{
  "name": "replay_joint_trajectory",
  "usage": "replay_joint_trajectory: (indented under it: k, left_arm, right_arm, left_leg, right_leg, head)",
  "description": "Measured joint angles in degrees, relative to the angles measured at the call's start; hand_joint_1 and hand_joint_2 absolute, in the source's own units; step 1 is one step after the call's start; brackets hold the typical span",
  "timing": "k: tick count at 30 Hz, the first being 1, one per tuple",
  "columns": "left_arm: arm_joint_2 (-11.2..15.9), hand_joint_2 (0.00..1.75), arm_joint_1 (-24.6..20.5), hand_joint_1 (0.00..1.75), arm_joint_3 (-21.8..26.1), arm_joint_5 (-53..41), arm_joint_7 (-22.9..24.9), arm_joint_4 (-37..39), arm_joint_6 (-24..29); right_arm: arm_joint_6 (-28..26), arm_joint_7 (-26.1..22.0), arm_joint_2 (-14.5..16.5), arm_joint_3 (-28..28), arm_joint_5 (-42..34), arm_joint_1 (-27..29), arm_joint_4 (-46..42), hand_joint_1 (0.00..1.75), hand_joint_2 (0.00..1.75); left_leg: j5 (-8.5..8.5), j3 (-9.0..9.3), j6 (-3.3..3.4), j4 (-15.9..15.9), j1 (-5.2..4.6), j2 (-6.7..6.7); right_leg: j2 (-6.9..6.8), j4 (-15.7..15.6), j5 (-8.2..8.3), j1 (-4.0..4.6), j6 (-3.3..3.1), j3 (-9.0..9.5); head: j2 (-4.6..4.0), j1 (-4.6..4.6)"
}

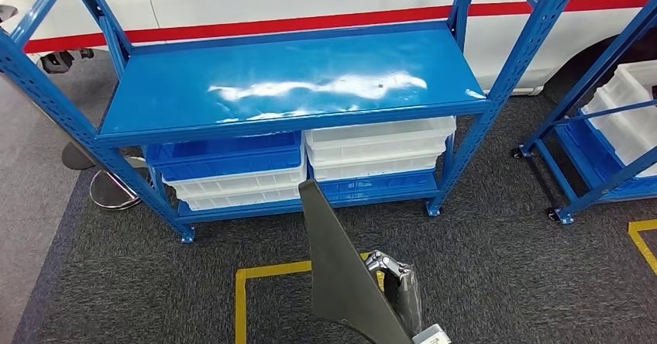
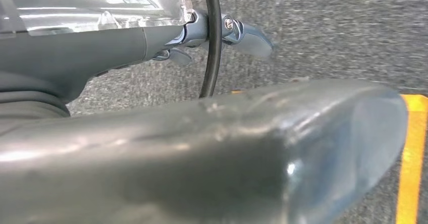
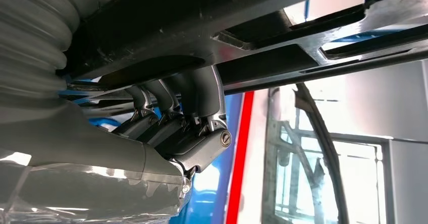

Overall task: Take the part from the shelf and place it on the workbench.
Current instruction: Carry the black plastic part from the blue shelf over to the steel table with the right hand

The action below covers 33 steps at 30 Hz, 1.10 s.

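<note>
A blue shelf (image 1: 287, 84) stood on dark carpet (image 1: 496, 274). The right hand (image 1: 391, 278) clutched the grey part (image 1: 341, 274) upright, fingers (image 3: 171, 118) hooked over its edge; such a thin hold might have let it swing loose. The left hand (image 2: 222, 32) was set open.
</note>
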Motion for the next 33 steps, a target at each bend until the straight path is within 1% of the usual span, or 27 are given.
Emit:
replay_joint_trajectory:
  k: [2,3,4,5,6,7,8,10,11,12,13,14,15,16,17,18,20,21,22,23,25,26,27,28,30,32,33]
  left_arm:
    - [0.0,0.0,-0.1,0.0,0.3,0.1,-0.1,0.0,0.0]
    - [0.0,0.0,-0.1,0.0,0.5,0.1,-0.2,0.0,0.1]
    - [0.0,0.0,-0.1,0.0,0.7,0.1,-0.3,0.0,0.1]
    - [0.0,0.0,0.0,0.0,0.9,0.2,-0.3,0.0,0.2]
    - [0.0,0.0,0.0,0.0,1.1,0.2,-0.4,0.0,0.2]
    - [0.0,0.0,0.0,0.0,1.3,0.3,-0.5,0.0,0.2]
    - [0.0,0.0,0.1,0.0,1.6,0.3,-0.5,0.0,0.2]
    - [0.0,0.0,0.2,0.0,2.1,0.4,-0.5,0.0,0.3]
    - [0.0,0.0,0.2,0.0,2.2,0.5,-0.5,0.0,0.3]
    - [0.0,0.0,0.2,0.0,2.4,0.5,-0.5,0.0,0.3]
    - [0.0,0.0,0.2,0.0,2.5,0.5,-0.5,0.0,0.3]
    - [-0.1,0.0,0.2,0.0,2.6,0.5,-0.5,0.0,0.3]
    - [-0.1,0.0,0.2,0.0,2.8,0.5,-0.5,0.0,0.3]
    - [-0.1,0.0,0.3,0.0,2.9,0.5,-0.6,0.0,0.3]
    - [-0.1,0.0,0.3,0.0,3.1,0.5,-0.6,0.0,0.3]
    - [-0.1,0.0,0.3,0.0,3.3,0.4,-0.6,0.0,0.3]
    - [-0.1,0.0,0.4,0.0,3.6,0.2,-0.7,0.0,0.2]
    - [-0.1,0.0,0.4,0.0,3.7,0.1,-0.7,0.0,0.2]
    - [-0.1,0.0,0.5,0.0,3.8,0.0,-0.8,0.0,0.2]
    - [-0.1,0.0,0.6,0.0,3.8,-0.1,-1.0,0.0,0.1]
    - [-0.1,0.0,0.6,0.0,3.9,-0.4,-1.2,0.0,0.0]
    - [-0.1,0.0,0.6,0.0,4.1,-0.5,-1.1,0.0,0.0]
    - [-0.1,0.0,0.6,0.0,4.2,-0.6,-0.9,0.0,0.0]
    - [-0.1,0.0,0.6,0.0,4.3,-0.7,-0.7,0.0,0.0]
    - [-0.1,0.0,0.6,0.0,4.6,-0.9,0.5,0.0,0.2]
    - [0.0,0.0,0.6,0.0,5.0,-1.3,2.2,0.0,0.7]
    - [0.0,0.0,0.7,0.0,5.1,-1.3,3.2,0.0,1.0]
  right_arm:
    - [-0.1,-0.2,-0.1,0.2,0.1,0.3,0.3,1.75,1.75]
    - [-0.2,-0.4,-0.1,0.3,0.1,0.6,0.5,1.75,1.75]
    - [-0.4,-0.6,-0.2,0.3,0.1,1.0,0.6,1.75,1.75]
    - [-0.6,-0.8,-0.3,0.4,0.1,1.6,0.7,1.75,1.75]
    - [-0.9,-1.0,-0.4,0.4,0.1,2.3,0.8,1.75,1.75]
    - [-1.2,-1.2,-0.6,0.4,0.1,3.0,0.9,1.75,1.75]
    - [-1.4,-1.3,-0.8,0.3,0.1,3.7,1.0,1.75,1.75]
    - [-1.5,-1.5,-1.2,0.3,0.1,4.6,1.1,1.75,1.75]
    - [-1.5,-1.5,-1.4,0.3,0.1,5.0,1.1,1.75,1.75]
    - [-1.7,-1.6,-1.5,0.2,0.1,5.2,1.1,1.75,1.75]
    - [-1.8,-1.7,-1.6,0.1,0.1,5.5,1.1,1.75,1.75]
    - [-2.0,-1.7,-1.7,-0.1,0.2,5.9,1.1,1.75,1.75]
    - [-2.2,-1.8,-1.7,-0.4,0.3,6.2,1.1,1.75,1.75]
    - [-2.3,-1.8,-1.7,-0.7,0.4,6.4,1.1,1.75,1.75]
    - [-2.3,-1.9,-1.7,-0.9,0.5,6.7,1.0,1.75,1.75]
    - [-2.3,-2.0,-1.7,-1.1,0.6,7.0,1.0,1.75,1.75]
    - [-2.3,-2.1,-1.7,-1.5,0.7,7.7,0.9,1.75,1.75]
    - [-2.3,-2.2,-1.7,-1.7,0.7,8.0,0.8,1.75,1.75]
    - [-2.1,-2.2,-1.6,-1.9,0.7,8.3,0.7,1.75,1.75]
    - [-1.6,-2.3,-1.5,-2.2,0.5,8.6,0.7,1.75,1.75]
    - [0.2,-2.5,-1.3,-2.8,-0.3,9.2,0.5,1.75,1.75]
    - [1.2,-2.7,-1.1,-3.3,-0.8,9.6,0.5,1.75,1.75]
    - [1.9,-2.8,-0.9,-3.7,-1.1,10.0,0.5,1.75,1.75]
    - [2.3,-2.9,-0.7,-4.2,-1.3,10.3,0.5,1.75,1.75]
    - [3.1,-3.1,-0.2,-5.1,-1.4,10.9,0.5,1.75,1.75]
    - [3.9,-3.4,0.6,-6.0,-0.9,11.3,0.5,1.75,1.75]
    - [4.2,-3.5,1.0,-6.5,-0.5,11.6,0.5,1.75,1.75]
  left_leg:
    - [-0.95,4.84,0.61,-7.3,-0.28,-0.05]
    - [-1.61,5.8,0.93,-9.1,-0.48,-0.07]
    - [-1.39,5.81,1.28,-9.6,-0.59,-0.08]
    - [-0.81,5.47,1.66,-9.8,-0.5,0.03]
    - [-0.12,5.03,2.09,-10.0,-0.35,0.15]
    - [0.65,4.42,2.53,-10.2,-0.16,0.28]
    - [1.42,3.67,2.85,-10.3,0.0,0.42]
    - [2.78,1.92,3.11,-10.2,0.01,0.54]
    - [3.45,1.0,3.03,-10.1,0.01,0.59]
    - [4.06,0.05,2.9,-9.9,0.02,0.63]
    - [4.59,-0.91,2.71,-9.6,0.07,0.65]
    - [5.03,-1.8,2.47,-9.2,0.11,0.64]
    - [5.38,-2.56,2.2,-8.8,0.14,0.61]
    - [5.67,-3.15,1.88,-8.4,0.12,0.57]
    - [6.0,-3.49,1.51,-8.1,0.08,0.54]
    - [6.37,-3.68,1.11,-8.0,0.04,0.52]
    - [7.06,-3.82,0.26,-8.1,0.16,0.48]
    - [6.67,-4.09,-0.09,-7.8,0.27,0.45]
    - [5.17,-4.63,-0.35,-6.6,0.38,0.41]
    - [2.76,-5.44,-0.52,-4.4,0.49,0.38]
    - [-2.65,-7.48,-0.75,2.6,0.51,0.35]
    - [-3.86,-8.13,-0.79,5.9,0.5,0.35]
    - [-3.74,-8.1,-0.74,7.9,0.48,0.32]
    - [-2.58,-7.15,-0.57,8.1,0.46,0.23]
    - [0.28,-2.14,0.21,2.0,0.34,-1.06]
    - [0.32,3.47,1.07,-6.3,0.17,-3.22]
    - [-0.23,4.95,1.31,-8.7,0.06,-3.82]
  right_leg:
    - [-0.07,0.7,0.75,0.11,0.52,-0.89]
    - [-0.13,0.7,1.19,0.09,0.86,-0.98]
    - [-0.19,0.6,1.71,0.08,1.23,-0.96]
    - [-0.14,0.5,1.92,0.0,1.59,-0.99]
    - [0.0,0.9,1.15,-0.05,1.93,-1.27]
    - [0.18,2.1,-0.75,-0.1,2.24,-1.78]
    - [0.35,4.5,-3.68,-0.27,2.53,-2.51]
    - [0.47,11.5,-9.31,-0.61,3.1,-4.09]
    - [0.47,14.5,-10.34,-0.82,3.36,-4.37]
    - [0.46,16.1,-9.91,-1.02,3.58,-3.95]
    - [0.46,15.7,-8.45,-1.23,3.72,-2.54]
    - [0.45,13.3,-6.82,-1.41,3.8,-0.12]
    - [0.46,9.4,-6.06,-1.52,3.78,3.08]
    - [0.51,5.1,-6.2,-1.49,3.61,6.21]
    - [0.56,1.7,-6.76,-1.37,3.35,8.44]
    - [0.6,-0.4,-7.42,-1.17,2.99,9.65]
    - [0.56,-1.1,-7.06,-0.98,1.97,9.43]
    - [0.47,-1.2,-6.6,-1.01,1.43,9.05]
    - [0.41,-1.3,-6.05,-1.07,0.81,8.53]
    - [0.44,-1.4,-5.5,-1.09,0.34,7.91]
    - [0.67,-1.3,-4.47,-0.79,-0.13,6.5]
    - [0.87,-1.2,-3.94,-0.62,-0.15,5.77]
    - [1.1,-1.1,-3.41,-0.46,-0.14,5.03]
    - [1.44,-1.0,-2.9,-0.31,-0.11,4.29]
    - [2.38,-0.6,-2.05,-0.14,0.02,3.09]
    - [3.39,-0.3,-1.34,0.01,0.38,2.28]
    - [3.86,-0.2,-1.01,-0.03,0.68,2.03]
  head:
    - [0.0,0.02]
    - [0.0,0.03]
    - [0.0,0.04]
    - [0.0,0.04]
    - [0.0,0.04]
    - [0.0,0.05]
    - [0.0,0.05]
    - [0.0,0.04]
    - [0.0,0.03]
    - [0.0,0.03]
    - [0.0,0.03]
    - [0.0,0.03]
    - [0.0,0.03]
    - [0.0,0.02]
    - [0.0,0.02]
    - [0.0,0.01]
    - [0.0,0.02]
    - [0.0,0.01]
    - [0.0,0.02]
    - [0.0,0.01]
    - [0.0,0.01]
    - [0.0,0.01]
    - [0.0,0.01]
    - [0.0,0.01]
    - [0.0,0.01]
    - [0.0,0.0]
    - [0.0,0.01]
